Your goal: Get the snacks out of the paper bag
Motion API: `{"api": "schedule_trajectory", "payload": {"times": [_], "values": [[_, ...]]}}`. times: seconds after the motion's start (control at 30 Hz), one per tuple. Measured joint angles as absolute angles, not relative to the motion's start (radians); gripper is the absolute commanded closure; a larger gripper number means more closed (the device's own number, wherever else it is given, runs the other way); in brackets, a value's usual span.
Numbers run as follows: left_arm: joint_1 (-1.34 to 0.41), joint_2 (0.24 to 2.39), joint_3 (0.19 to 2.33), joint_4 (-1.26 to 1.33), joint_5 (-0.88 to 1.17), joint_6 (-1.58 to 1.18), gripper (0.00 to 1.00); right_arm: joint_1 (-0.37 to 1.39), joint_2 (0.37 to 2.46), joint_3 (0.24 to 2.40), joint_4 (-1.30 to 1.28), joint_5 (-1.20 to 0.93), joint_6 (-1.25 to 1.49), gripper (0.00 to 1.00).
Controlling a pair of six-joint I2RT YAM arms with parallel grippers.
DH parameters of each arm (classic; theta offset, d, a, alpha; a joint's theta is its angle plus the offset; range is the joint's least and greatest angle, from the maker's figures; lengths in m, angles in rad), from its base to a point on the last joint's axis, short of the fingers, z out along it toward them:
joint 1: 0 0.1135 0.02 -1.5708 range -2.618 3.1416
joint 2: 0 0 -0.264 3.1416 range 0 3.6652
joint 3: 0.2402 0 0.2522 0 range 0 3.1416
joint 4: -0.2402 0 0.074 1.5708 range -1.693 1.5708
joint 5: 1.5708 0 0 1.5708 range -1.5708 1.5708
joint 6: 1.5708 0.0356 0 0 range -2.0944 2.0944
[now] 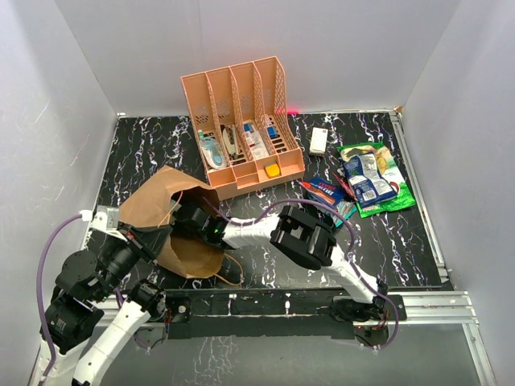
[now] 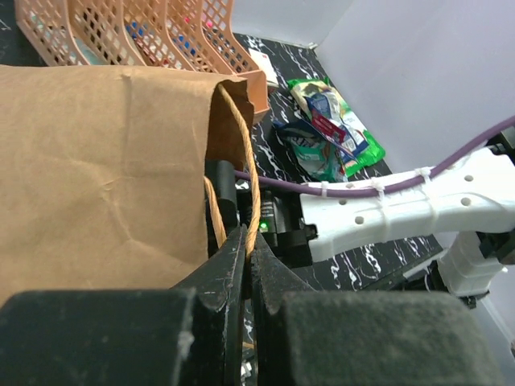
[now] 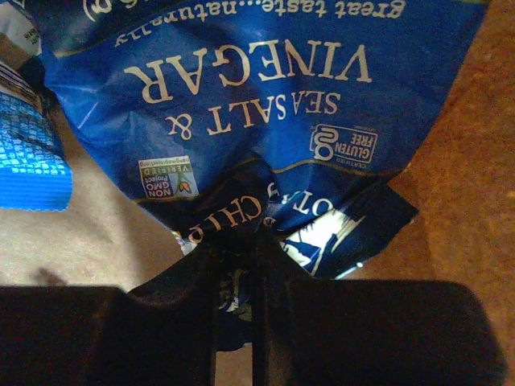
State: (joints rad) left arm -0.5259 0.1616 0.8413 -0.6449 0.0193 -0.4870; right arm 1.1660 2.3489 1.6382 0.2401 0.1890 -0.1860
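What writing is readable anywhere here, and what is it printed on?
"SEA SALT & VINEGAR": blue chip packet in the paper bag, seen upside down.
"great taste...naturally": same packet.
"GLUTEN FREE": its rectangular seal.
"NON GMO Project VERIFIED": its square badge.
Table packets and rack items: too small to read.

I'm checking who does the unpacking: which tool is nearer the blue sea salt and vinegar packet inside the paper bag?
Right. The right tool is inside the paper bag, shut on the blue packet at its edge; the left tool is outside, pinching the bag's handle.
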Motion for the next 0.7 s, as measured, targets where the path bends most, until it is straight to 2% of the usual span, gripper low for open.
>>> {"api": "schedule_trajectory", "payload": {"times": [0.3, 0.7], "values": [[-0.526, 0.154, 0.841, -0.669, -0.064, -0.518, 1.00, 1.179, 2.220, 1.500, 0.190, 0.202, -0.207, 0.92], [-0.526, 0.167, 0.824, -0.667, -0.131, -0.526, 1.00, 1.306, 1.925, 1.156, 0.209, 0.260, -0.128, 0.92]]}}
